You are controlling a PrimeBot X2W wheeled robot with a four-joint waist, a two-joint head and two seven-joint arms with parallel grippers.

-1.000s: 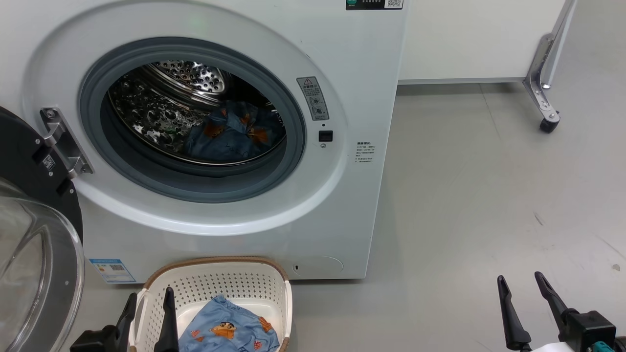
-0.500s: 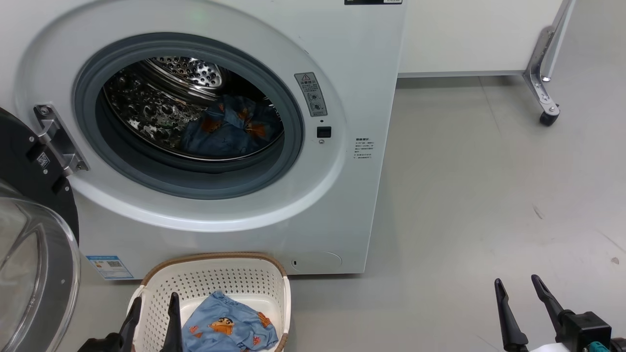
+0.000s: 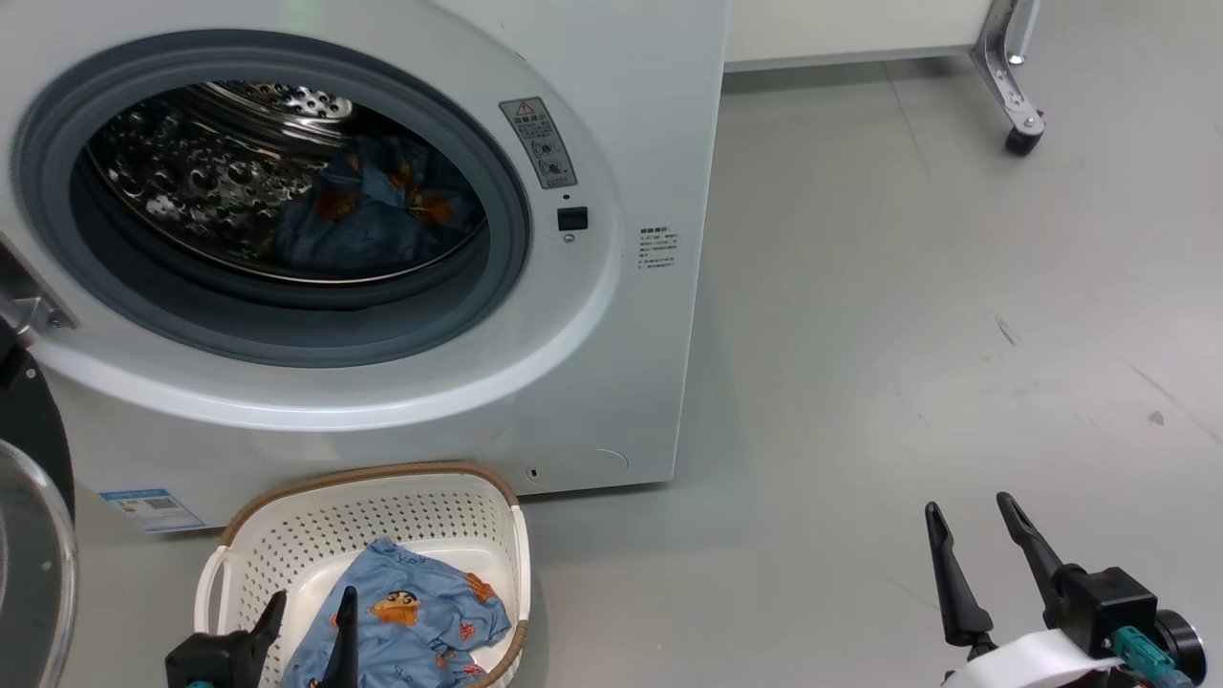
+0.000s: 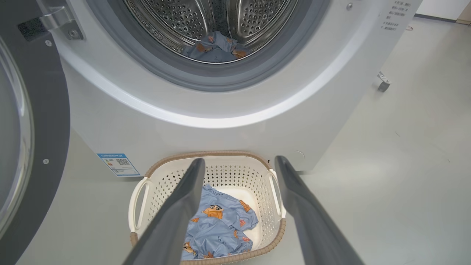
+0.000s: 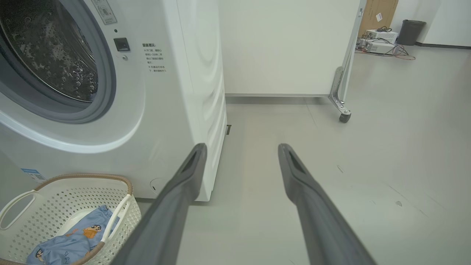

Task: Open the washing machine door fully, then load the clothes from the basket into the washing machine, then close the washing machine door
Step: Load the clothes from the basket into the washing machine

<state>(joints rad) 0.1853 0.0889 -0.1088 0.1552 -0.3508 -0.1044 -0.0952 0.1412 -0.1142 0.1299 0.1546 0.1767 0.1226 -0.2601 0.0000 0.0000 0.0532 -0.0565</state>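
The white washing machine (image 3: 631, 115) stands with its door (image 3: 29, 535) swung open at the left edge, black rim and clear glass showing (image 4: 33, 121). Blue printed clothes (image 3: 368, 215) lie inside the steel drum (image 4: 217, 48). In front on the floor sits the cream basket (image 3: 315, 526) holding another blue garment (image 3: 401, 621) (image 4: 217, 224) (image 5: 66, 244). My left gripper (image 3: 311, 612) hangs open above the basket's near side, nothing between its fingers (image 4: 176, 217). My right gripper (image 3: 970, 535) stands open over bare floor at the lower right, well clear of the basket (image 5: 66, 206).
A white partition on a metal caster leg (image 3: 1018, 115) stands at the back right. Grey floor (image 3: 908, 334) stretches open to the right of the machine. In the right wrist view, boxes and a dark bin (image 5: 410, 31) sit far off.
The head camera has tilted down and turned right, so the machine and basket shifted up and left in view. Both grippers stay open; the left one sits lower over the basket.
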